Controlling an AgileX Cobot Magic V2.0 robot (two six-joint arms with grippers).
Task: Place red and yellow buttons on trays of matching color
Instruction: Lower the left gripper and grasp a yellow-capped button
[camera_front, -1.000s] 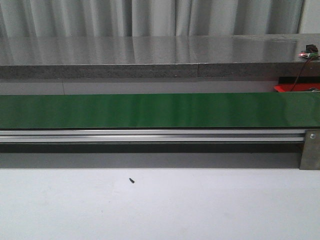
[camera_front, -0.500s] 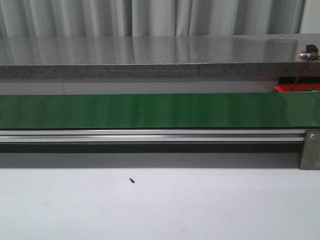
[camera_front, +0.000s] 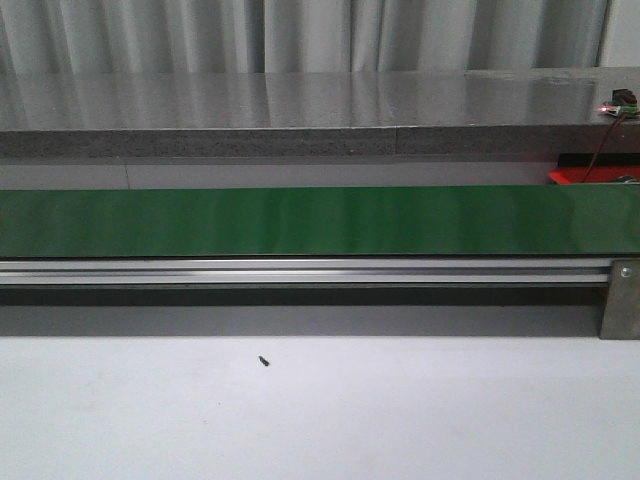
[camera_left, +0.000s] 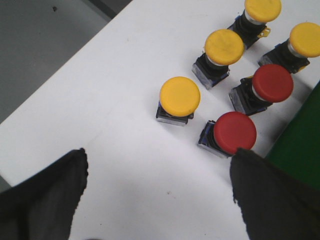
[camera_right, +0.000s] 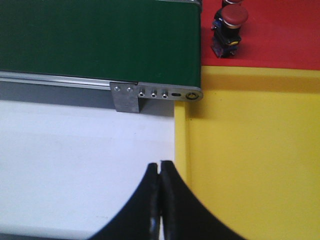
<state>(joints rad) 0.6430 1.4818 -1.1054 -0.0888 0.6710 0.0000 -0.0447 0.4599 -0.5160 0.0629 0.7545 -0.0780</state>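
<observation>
Left fingers (camera_left: 157, 200) spread wide above clustered yellow buttons (camera_left: 179, 95) and red buttons (camera_left: 234, 132) on the white worktop (camera_left: 100, 100) — apparently lining up a pick — while right fingers (camera_right: 160, 200), pressed together, wait beside the yellow tray (camera_right: 250, 165)

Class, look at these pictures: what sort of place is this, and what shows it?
Probably an industrial sorting workstation: a green conveyor belt on an aluminium rail, loose push buttons, and red and yellow trays.
</observation>
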